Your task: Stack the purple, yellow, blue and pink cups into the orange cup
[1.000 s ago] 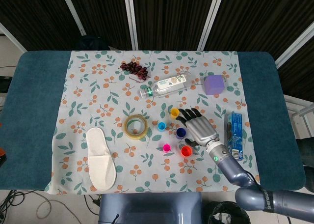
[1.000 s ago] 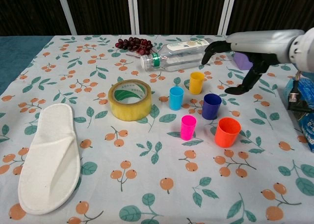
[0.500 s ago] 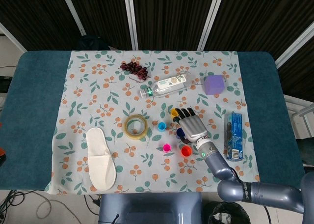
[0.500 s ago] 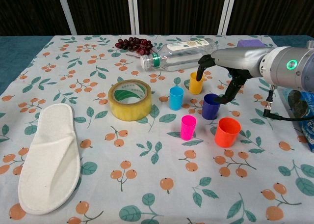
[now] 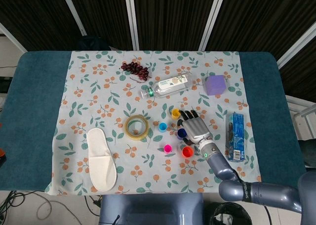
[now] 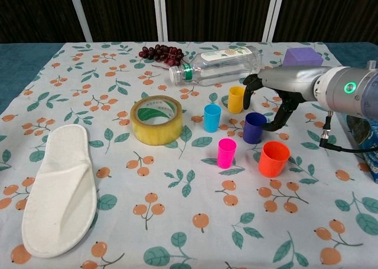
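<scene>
1. Compared with half a second ago, the right hand (image 6: 282, 92) has come lower and a little back toward the robot; the cups have not moved.
2. Its fingers (image 6: 253, 83) are apart and curved, arched over the purple cup (image 6: 254, 127); I cannot tell whether they touch it. They grip nothing.
3. On the surface (image 6: 177, 192), the purple cup stands between the yellow cup (image 6: 236, 99) and the orange cup (image 6: 274, 158).
4. The blue cup (image 6: 211, 117) and the pink cup (image 6: 226, 153) stand just to its left, all upright and apart.
5. The left hand is seen only at the far left edge of the head view.
</scene>
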Robot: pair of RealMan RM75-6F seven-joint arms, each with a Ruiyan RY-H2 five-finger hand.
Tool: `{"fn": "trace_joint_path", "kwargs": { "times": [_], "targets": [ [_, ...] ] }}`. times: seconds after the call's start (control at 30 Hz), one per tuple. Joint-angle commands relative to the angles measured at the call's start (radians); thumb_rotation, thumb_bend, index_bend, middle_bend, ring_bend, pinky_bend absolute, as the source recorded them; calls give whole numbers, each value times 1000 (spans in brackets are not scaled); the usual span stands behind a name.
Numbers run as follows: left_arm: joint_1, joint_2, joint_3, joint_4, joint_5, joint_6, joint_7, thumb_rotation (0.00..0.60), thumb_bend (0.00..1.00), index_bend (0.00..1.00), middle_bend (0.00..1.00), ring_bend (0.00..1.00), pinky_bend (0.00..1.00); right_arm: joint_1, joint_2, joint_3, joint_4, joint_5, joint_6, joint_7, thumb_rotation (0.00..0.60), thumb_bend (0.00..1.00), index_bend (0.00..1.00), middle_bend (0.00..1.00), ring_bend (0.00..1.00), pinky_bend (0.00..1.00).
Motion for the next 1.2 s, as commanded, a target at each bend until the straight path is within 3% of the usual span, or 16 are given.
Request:
{"fn": "trace_joint_path", "kwargs": {
  "times": [0.03, 0.8, 1.03, 1.2],
  "targets": [
    [0, 0, 0, 0, -1, 0, 0, 600, 798, 168, 22, 0, 0, 2, -9, -4, 12, -4, -1, 9, 600, 394, 352, 0, 0, 8],
    [-1, 0, -2, 2, -5, -3, 1, 600, 798, 169, 22, 0, 0, -2, -13, -5, 27, -42, 10, 65, 600, 394, 459, 0, 1, 7],
    [0, 0, -1, 1, -3, -1, 2, 600, 798, 169, 22, 0, 0, -10, 124, 13, -140, -64, 63, 34, 600, 394, 459, 0, 1, 8],
    [-2, -1, -3, 0, -4, -4, -1, 600, 798, 169, 22, 0, 0, -51, 276, -29, -335, -88, 97, 8, 600, 394, 459, 0, 1, 7]
  ]
}}
